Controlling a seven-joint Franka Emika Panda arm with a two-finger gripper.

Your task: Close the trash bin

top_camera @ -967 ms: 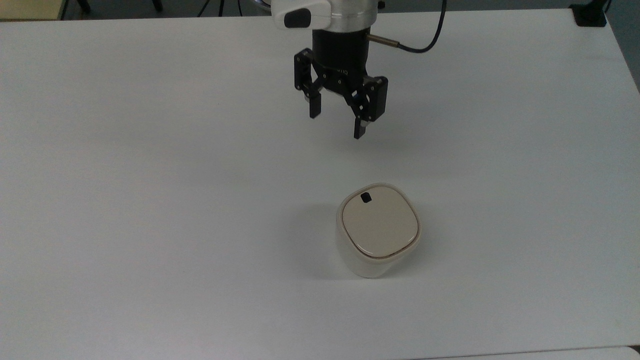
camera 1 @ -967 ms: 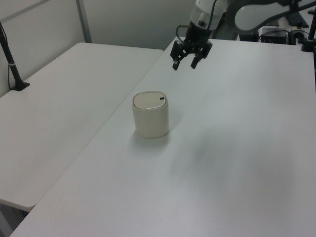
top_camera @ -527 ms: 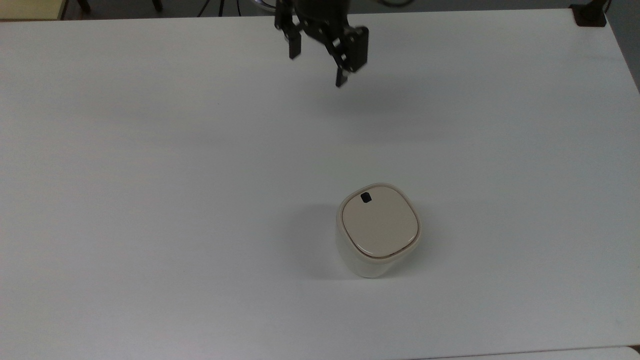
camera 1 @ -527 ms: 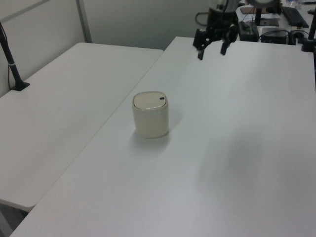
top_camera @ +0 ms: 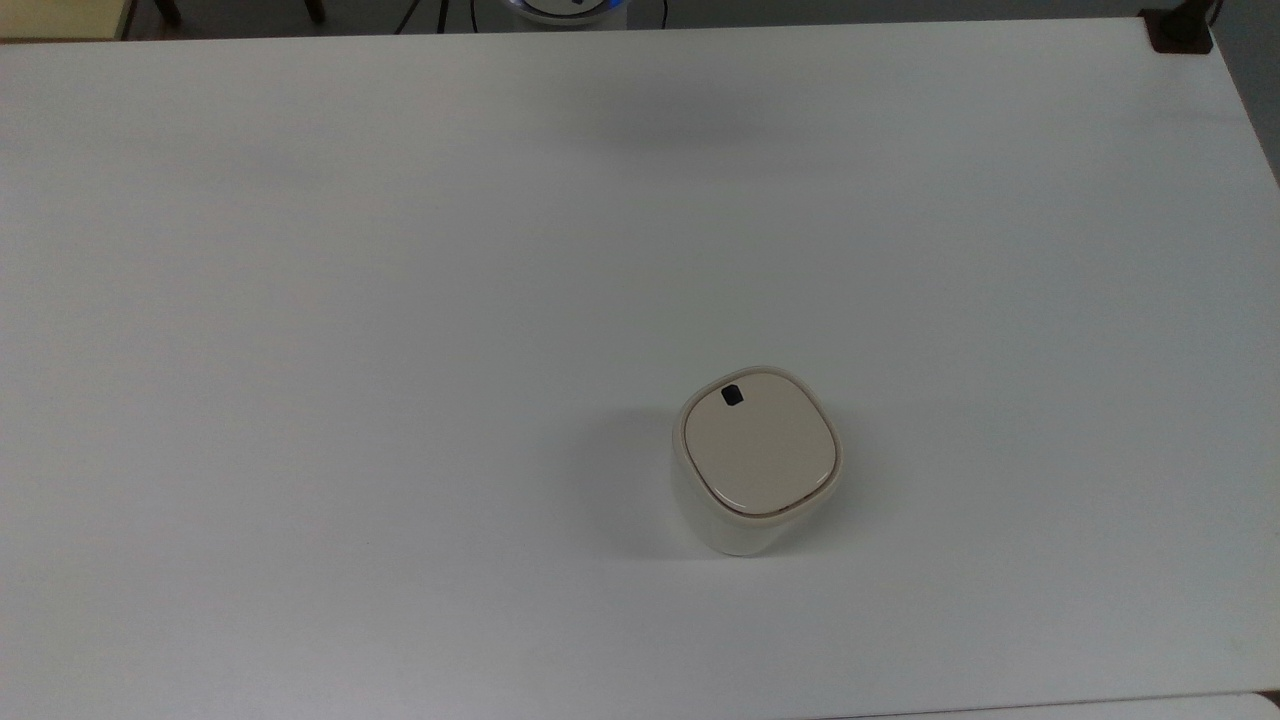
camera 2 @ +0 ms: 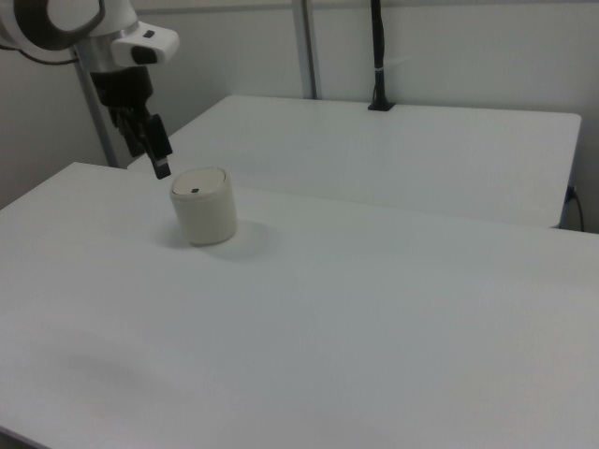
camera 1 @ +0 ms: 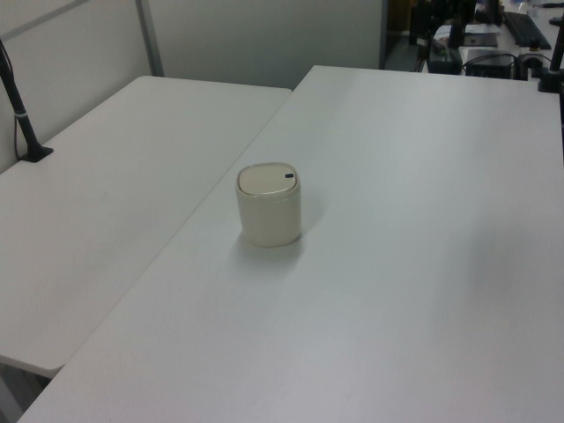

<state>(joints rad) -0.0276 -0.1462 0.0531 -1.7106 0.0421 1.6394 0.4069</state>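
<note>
Above the table (camera 2: 374,309), the tool (camera 2: 150,150) has withdrawn from the closed trash bin (top_camera: 757,460); finger state unclear.

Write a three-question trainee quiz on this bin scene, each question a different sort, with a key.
1. True or false: the trash bin has its lid lying flat and shut.
2. In the top view, the lid's black mark sits toward the lid's: A) upper left, B) lower right, C) centre.
3. Fill in: in the right view the tool hangs to the bin's ____ and apart from it.

Key: 1 true; 2 A; 3 left.
</note>
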